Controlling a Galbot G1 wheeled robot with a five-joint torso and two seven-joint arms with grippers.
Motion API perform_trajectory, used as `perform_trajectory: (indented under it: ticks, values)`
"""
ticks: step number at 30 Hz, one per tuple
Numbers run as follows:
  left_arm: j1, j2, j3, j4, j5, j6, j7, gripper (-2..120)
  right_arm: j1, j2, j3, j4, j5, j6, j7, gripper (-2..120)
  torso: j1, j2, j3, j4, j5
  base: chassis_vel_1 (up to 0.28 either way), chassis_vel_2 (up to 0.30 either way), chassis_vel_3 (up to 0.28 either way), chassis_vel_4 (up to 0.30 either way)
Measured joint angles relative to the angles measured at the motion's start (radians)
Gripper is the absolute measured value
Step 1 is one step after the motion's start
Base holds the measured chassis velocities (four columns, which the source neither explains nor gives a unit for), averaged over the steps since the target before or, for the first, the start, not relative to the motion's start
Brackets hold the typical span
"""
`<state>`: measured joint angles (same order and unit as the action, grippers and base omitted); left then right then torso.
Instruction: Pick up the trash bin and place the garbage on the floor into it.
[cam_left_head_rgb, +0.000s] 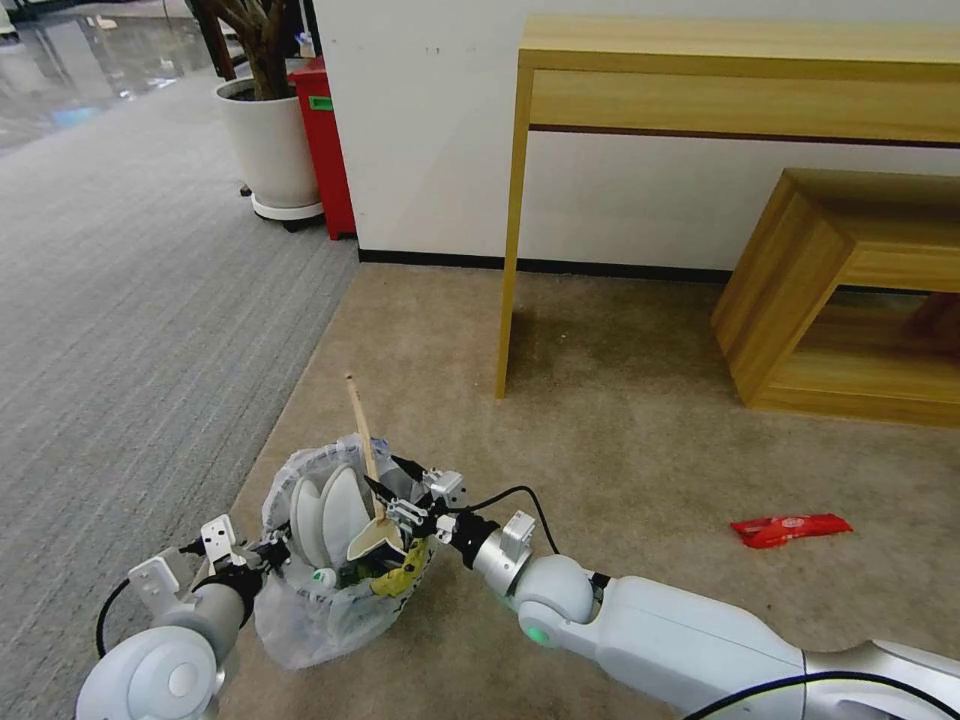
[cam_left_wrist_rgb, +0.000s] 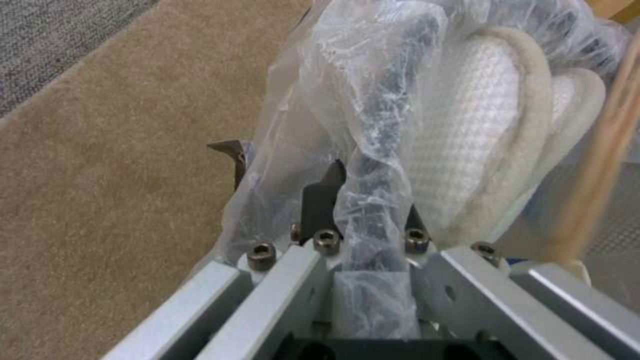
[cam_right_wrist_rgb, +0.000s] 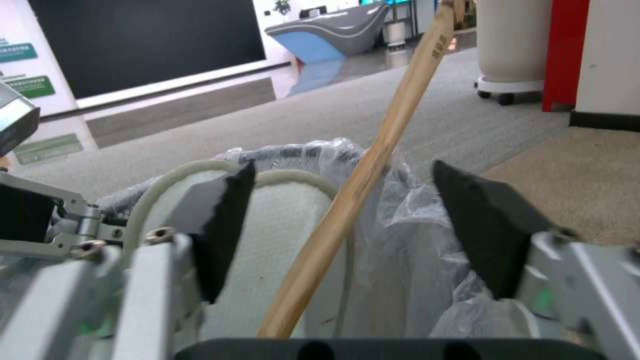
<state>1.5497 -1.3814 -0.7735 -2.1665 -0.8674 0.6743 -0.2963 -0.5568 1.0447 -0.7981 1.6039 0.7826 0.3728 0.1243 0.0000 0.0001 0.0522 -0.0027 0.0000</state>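
The trash bin (cam_left_head_rgb: 330, 590) is near the bottom of the head view, over the beige carpet floor (cam_left_head_rgb: 620, 440), close to the edge of the grey striped carpet (cam_left_head_rgb: 130, 330). Its crinkly clear bag hangs down around it. Two white slippers (cam_left_head_rgb: 328, 515) stand up inside the bin, side by side. Next to them is a paper cup (cam_left_head_rgb: 377, 540), tipped on its side, and a long wooden stick (cam_left_head_rgb: 362, 435) leans up and out of the bin.

The left arm comes in low from the bottom left corner and bends toward the bin. The left pincer (cam_left_head_rgb: 272, 550) is clenched on the bin's rim and the bag; in the left wrist view its dark fingers (cam_left_wrist_rgb: 320, 200) press on the plastic, with a slipper just behind.

The right arm stretches in from the bottom right, long and nearly flat, reaching to the bin's other side. The right pincer (cam_left_head_rgb: 400, 495) is released, and in the right wrist view its two black fingers (cam_right_wrist_rgb: 490, 220) stand well apart. The stick runs up between them and touches neither one. The pincer hangs just above the bin's mouth.

A red wrapper (cam_left_head_rgb: 790, 528) lies flat on the floor, well apart from the bin, to the right. Behind it are a wooden surface (cam_left_head_rgb: 740, 75) by the white wall and a low wooden bench (cam_left_head_rgb: 850, 290). A white plant pot (cam_left_head_rgb: 270, 145) stands on the grey carpet, far back
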Motion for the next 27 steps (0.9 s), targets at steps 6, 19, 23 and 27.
perform_trajectory:
  ticks: [6,19,23,27]
  values:
    - [-0.005,-0.001,0.000,0.002,-0.005,0.000,-0.002,1,0.000,-0.004,-0.001,-0.002,-0.007,0.001,-0.001,80,0.000,0.000,0.000,0.0000,0.0000,0.000,0.000,0.000,0.000]
    - [-0.023,-0.016,-0.002,0.009,-0.025,-0.001,-0.010,1,0.016,-0.029,0.021,0.023,-0.051,0.036,-0.077,78,0.000,0.000,0.000,0.0000,0.0001,0.000,0.000,0.000,0.000]
    - [-0.024,-0.023,0.002,0.015,-0.022,-0.002,-0.004,1,0.022,-0.038,0.056,0.017,-0.080,0.059,-0.100,78,0.000,0.000,0.000,0.0001,0.0000,0.000,0.000,0.000,0.000]
    - [-0.024,-0.027,0.007,0.015,-0.020,-0.002,-0.002,1,0.016,-0.041,0.091,0.026,-0.060,0.057,-0.094,79,0.000,0.000,0.000,0.0000,0.0001,0.000,0.000,0.000,0.000]
